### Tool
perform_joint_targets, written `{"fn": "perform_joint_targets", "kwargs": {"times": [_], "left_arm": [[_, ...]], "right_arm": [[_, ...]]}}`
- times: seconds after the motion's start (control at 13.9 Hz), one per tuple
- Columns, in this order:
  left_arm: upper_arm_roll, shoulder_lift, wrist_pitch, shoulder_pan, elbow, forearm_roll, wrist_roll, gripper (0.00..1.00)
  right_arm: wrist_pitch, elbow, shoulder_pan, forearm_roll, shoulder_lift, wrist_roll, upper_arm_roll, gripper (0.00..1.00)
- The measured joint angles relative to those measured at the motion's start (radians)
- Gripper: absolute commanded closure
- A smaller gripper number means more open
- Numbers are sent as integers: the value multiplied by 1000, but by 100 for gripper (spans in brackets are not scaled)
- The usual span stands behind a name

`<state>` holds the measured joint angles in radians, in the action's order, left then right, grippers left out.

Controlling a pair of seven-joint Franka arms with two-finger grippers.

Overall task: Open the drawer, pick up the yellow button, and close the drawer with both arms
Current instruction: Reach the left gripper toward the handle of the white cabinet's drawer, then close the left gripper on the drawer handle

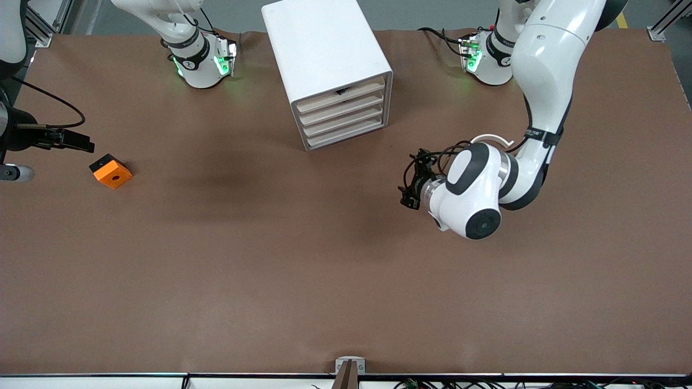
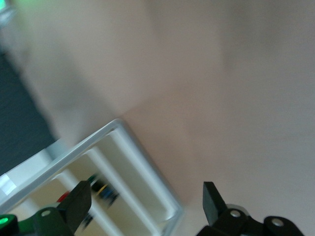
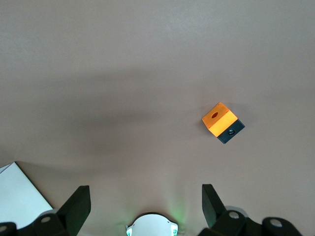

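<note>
The white cabinet [image 1: 330, 51] stands at the middle of the table near the arms' bases, its four cream drawer fronts [image 1: 343, 114] all pushed in. My left gripper [image 1: 408, 186] is open and empty, over bare table in front of the drawer fronts and apart from them. In the left wrist view my left gripper [image 2: 145, 206] faces the cabinet's front [image 2: 123, 162]. Small coloured things [image 2: 103, 191] show blurred between the fronts, and I cannot make out the button. My right gripper [image 1: 81, 141] is open and empty, over the table's right-arm end; it also shows in the right wrist view [image 3: 145, 206].
An orange cube with a hole and a black side [image 1: 111, 171] lies on the table below my right gripper; it also shows in the right wrist view [image 3: 222, 123]. The right arm's base [image 3: 151, 225] is lit green. Brown table [image 1: 303, 270] spreads toward the front camera.
</note>
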<state>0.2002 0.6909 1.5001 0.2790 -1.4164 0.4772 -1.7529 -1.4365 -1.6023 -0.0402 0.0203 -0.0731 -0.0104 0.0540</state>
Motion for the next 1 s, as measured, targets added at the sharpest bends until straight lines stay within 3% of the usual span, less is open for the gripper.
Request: {"fn": "perform_joint_targets", "kwargs": {"times": [0.29,0.65,0.72,0.93,1.0], "left_arm": [[5,52,-176,5,2,153,-197,0],[9,107,-282,78,2,219,-300,0],[9,118,-298,93,2,226,-312,5],[11,139,-354,134,2,259,-332,34],[11,140,-374,141,2,285,-346,36]], "right_arm": [[2,9,2,0,0,0,-4,0],[6,11,6,0,0,6,-6,0],[10,11,9,0,0,27,-7,0],[17,11,34,-1,0,116,-13,0],[20,11,42,-1,0,129,-14,0]]}}
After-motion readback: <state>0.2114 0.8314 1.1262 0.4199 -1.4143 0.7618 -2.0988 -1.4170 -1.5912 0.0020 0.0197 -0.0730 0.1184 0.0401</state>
